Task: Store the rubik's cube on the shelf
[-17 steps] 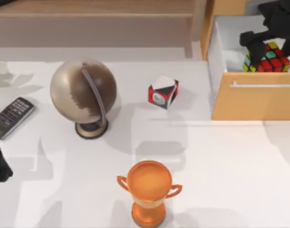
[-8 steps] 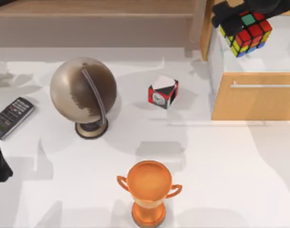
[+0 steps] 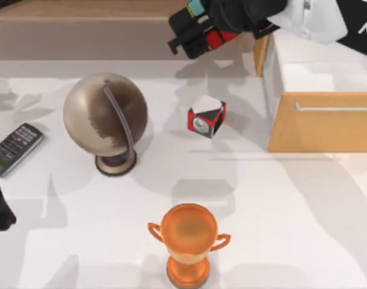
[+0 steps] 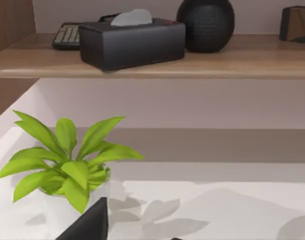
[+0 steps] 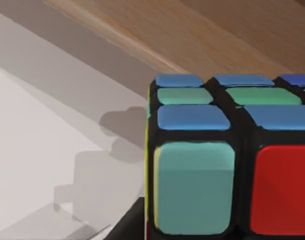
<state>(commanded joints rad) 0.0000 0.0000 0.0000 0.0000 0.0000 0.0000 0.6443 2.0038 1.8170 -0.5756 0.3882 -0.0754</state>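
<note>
Rubik's cube (image 3: 203, 30) moved left, out of the drawer cabinet (image 3: 320, 123), since a second ago.
Right claw (image 3: 198, 27) clamps it, raised at the shelf's (image 3: 99, 12) front edge; left arm parked.

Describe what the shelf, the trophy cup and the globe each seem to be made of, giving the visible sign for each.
The shelf looks like light-brown wood with a matt finish: faint grain streaks run along the board. The trophy cup seems polished orange metal, possibly copper-toned plastic: its bowl has a soft sheen. The globe looks like a smooth bronze-grey sphere, material unclear, with a dark metal-like arc and base.
</note>
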